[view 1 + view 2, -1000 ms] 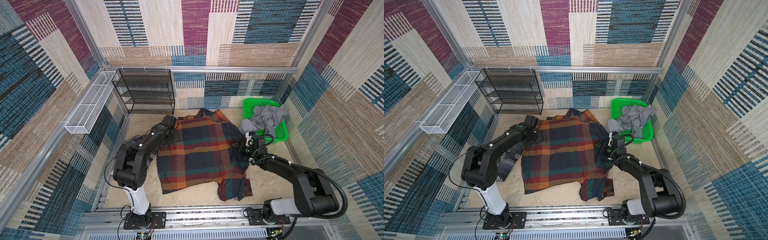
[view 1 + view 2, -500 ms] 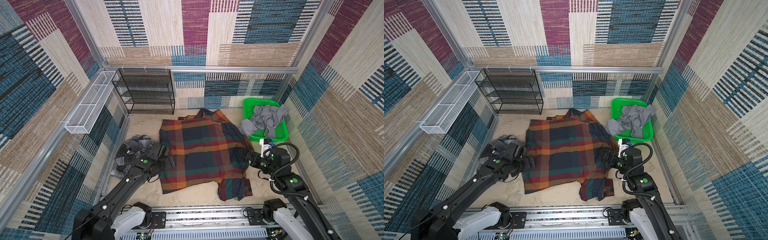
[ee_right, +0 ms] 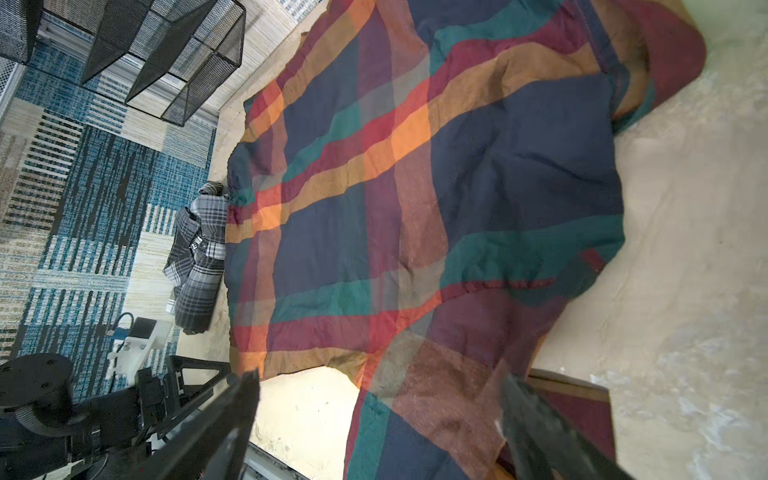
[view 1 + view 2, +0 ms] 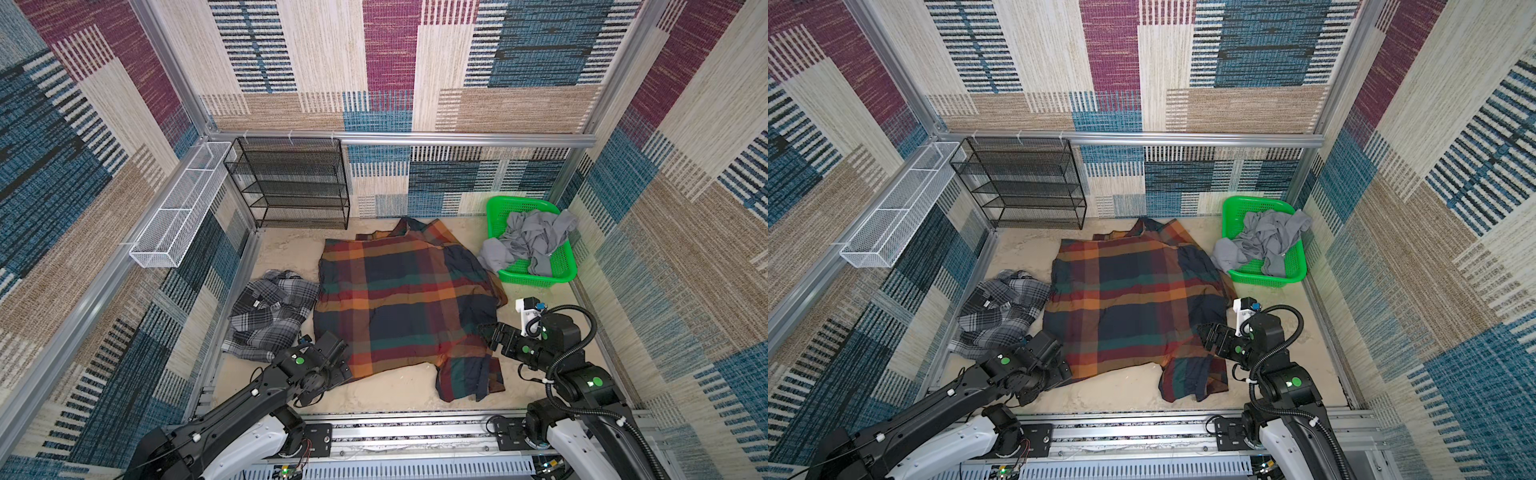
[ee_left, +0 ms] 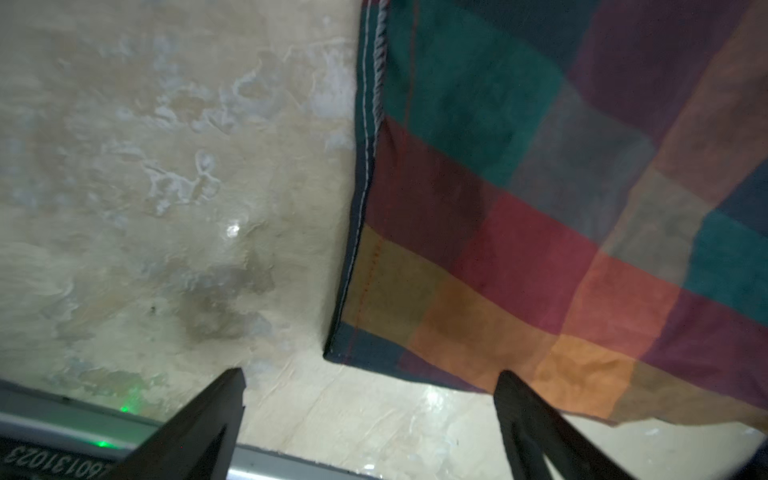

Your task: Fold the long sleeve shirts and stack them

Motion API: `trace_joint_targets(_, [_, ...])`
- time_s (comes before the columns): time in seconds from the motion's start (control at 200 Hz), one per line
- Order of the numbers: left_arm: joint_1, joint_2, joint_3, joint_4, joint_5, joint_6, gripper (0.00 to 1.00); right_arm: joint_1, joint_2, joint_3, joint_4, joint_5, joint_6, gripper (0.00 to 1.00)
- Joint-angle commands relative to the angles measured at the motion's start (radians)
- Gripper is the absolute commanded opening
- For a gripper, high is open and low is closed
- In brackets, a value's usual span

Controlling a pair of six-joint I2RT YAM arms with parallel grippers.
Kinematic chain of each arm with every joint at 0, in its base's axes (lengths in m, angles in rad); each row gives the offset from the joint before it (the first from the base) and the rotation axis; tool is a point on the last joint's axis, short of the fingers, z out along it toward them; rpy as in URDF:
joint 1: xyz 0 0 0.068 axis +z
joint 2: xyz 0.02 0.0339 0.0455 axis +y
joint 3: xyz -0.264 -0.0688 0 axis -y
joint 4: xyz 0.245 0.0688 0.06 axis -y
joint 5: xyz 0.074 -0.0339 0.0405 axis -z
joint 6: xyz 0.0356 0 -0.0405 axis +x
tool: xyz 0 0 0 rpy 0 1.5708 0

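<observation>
The large navy, orange, red and green plaid shirt (image 4: 399,307) (image 4: 1129,307) lies spread flat in mid table, one sleeve folded over at its near right. The smaller grey-black-white plaid shirt (image 4: 270,316) (image 4: 1000,311) is crumpled just left of it. My left gripper (image 4: 338,353) (image 4: 1059,357) (image 5: 370,378) is open at the big shirt's near-left corner (image 5: 336,353), with bare table between its fingers. My right gripper (image 4: 486,332) (image 4: 1202,332) (image 3: 380,382) is open well above the shirt's near-right part, holding nothing.
A green basket (image 4: 523,282) (image 4: 1258,280) with grey clothes stands at the back right. A black mesh shelf (image 4: 291,183) stands at the back left, and a white wire basket (image 4: 178,220) hangs on the left wall. A metal rail (image 4: 415,428) runs along the front edge.
Both arms have drawn back from the far half of the big shirt to its near corners. The grey plaid shirt, hidden by the left arm before, now shows. Both grippers stay open.
</observation>
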Motion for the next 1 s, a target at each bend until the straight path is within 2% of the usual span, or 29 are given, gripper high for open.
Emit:
trace_joint_targets(0.0, [-0.011, 0.030, -0.023, 0.055, 0.002, -0.057, 0.92, 0.001, -0.007, 0.007, -0.013, 0.010, 0.009, 0.91])
trace_joint_targets(0.125, [-0.021, 0.030, -0.049, 0.071, -0.001, -0.079, 0.90, 0.001, -0.009, 0.015, -0.013, 0.001, 0.011, 0.91])
trace_joint_targets(0.316, [-0.022, 0.027, -0.094, 0.162, -0.002, -0.076, 0.81, 0.001, -0.020, 0.070, -0.083, 0.004, 0.000, 0.90])
trace_joint_targets(0.401, [-0.022, 0.052, -0.104, 0.213, 0.009, -0.067, 0.73, 0.000, -0.017, 0.094, -0.107, -0.003, -0.004, 0.90])
trace_joint_targets(0.451, [-0.022, 0.071, -0.112, 0.249, 0.026, -0.063, 0.71, 0.001, -0.021, 0.103, -0.116, -0.013, -0.002, 0.90])
trace_joint_targets(0.486, [-0.022, 0.087, -0.117, 0.278, 0.036, -0.061, 0.67, 0.001, -0.021, 0.110, -0.119, -0.019, 0.000, 0.90])
trace_joint_targets(0.511, [-0.023, 0.097, -0.117, 0.288, 0.039, -0.061, 0.59, 0.001, -0.021, 0.112, -0.122, -0.025, 0.002, 0.90])
trace_joint_targets(0.546, [-0.023, 0.113, -0.115, 0.299, 0.045, -0.057, 0.56, 0.000, -0.022, 0.116, -0.128, -0.031, 0.001, 0.90])
trace_joint_targets(0.726, [-0.022, 0.132, -0.116, 0.313, 0.030, -0.051, 0.44, 0.001, -0.021, 0.145, -0.197, -0.045, -0.010, 0.89])
trace_joint_targets(0.826, [-0.022, 0.120, -0.128, 0.349, 0.031, -0.057, 0.43, 0.001, -0.021, 0.175, -0.256, -0.042, -0.026, 0.89])
trace_joint_targets(0.876, [-0.022, 0.124, -0.126, 0.360, 0.031, -0.053, 0.34, 0.000, -0.021, 0.191, -0.283, -0.040, -0.033, 0.89])
trace_joint_targets(0.992, [-0.023, 0.145, -0.118, 0.376, 0.042, -0.041, 0.30, 0.001, -0.050, 0.207, -0.331, -0.061, -0.040, 0.89])
